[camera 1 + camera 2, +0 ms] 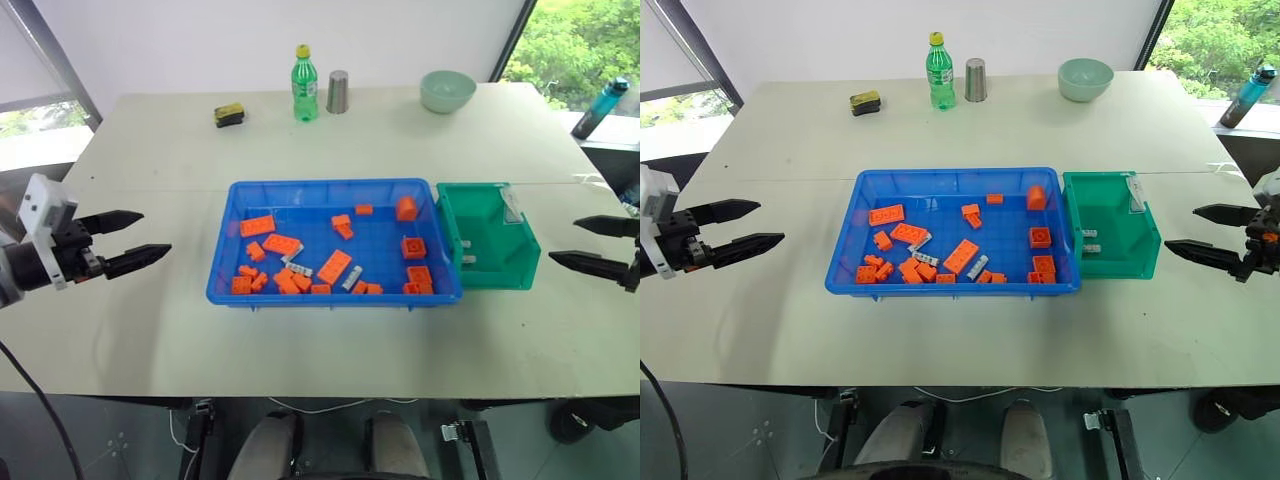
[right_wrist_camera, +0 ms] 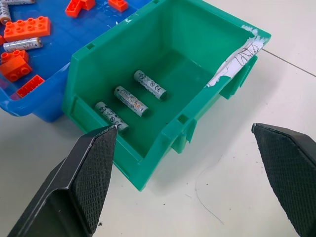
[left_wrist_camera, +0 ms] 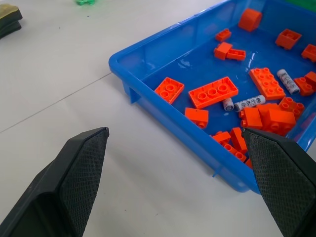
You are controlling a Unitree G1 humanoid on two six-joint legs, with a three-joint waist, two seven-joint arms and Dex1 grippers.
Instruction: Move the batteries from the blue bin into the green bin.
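Observation:
The blue bin (image 1: 330, 184) sits mid-table, holding orange bricks and loose batteries (image 3: 249, 103), one more (image 3: 288, 81) further in. Touching its right side stands the green bin (image 1: 520, 250), with three batteries (image 2: 131, 101) lying on its floor. My left gripper (image 1: 155, 232) hovers open over the table to the left of the blue bin, pointing toward it with nothing between its fingers. My right gripper (image 1: 563, 240) hovers open just right of the green bin, also empty.
Orange bricks (image 1: 334, 266) are scattered among the batteries in the blue bin. Along the far table edge stand a green bottle (image 1: 304, 84), a metal cup (image 1: 338, 91), a pale bowl (image 1: 447, 90) and a yellow-black sponge (image 1: 229, 114). A blue flask (image 1: 600, 107) stands at the far right.

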